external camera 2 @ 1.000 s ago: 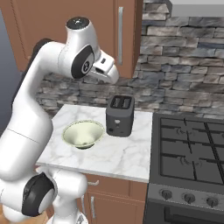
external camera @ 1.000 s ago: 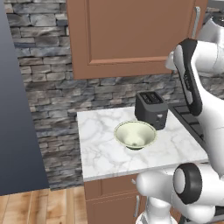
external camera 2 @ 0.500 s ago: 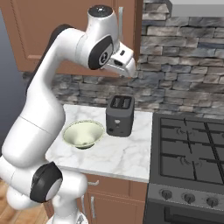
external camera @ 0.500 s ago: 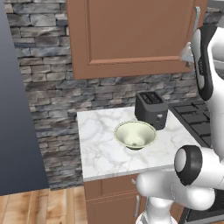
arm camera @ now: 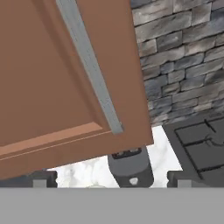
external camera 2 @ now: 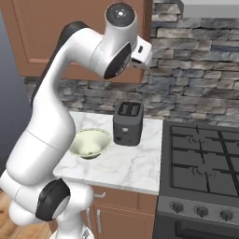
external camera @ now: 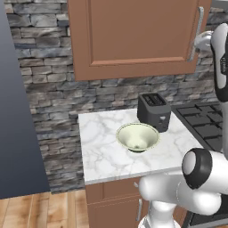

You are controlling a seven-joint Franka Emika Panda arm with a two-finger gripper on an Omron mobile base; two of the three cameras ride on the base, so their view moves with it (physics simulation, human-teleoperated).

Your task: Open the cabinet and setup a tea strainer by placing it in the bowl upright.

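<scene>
I see a white marble counter (external camera: 107, 151) with the pale bowl (external camera: 137, 136) on it, a dark toaster (external camera: 154, 111) just behind, a black stove (external camera 2: 205, 163) beside, stone wall (external camera: 49, 93) beyond. My gripper (arm camera: 111, 180) is spread wide, holding nothing — facing the shut cabinet (external camera: 133, 35) and its silver handle (arm camera: 89, 65). No writing legible.

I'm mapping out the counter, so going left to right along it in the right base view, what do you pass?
Bowl → toaster → stove.
</scene>
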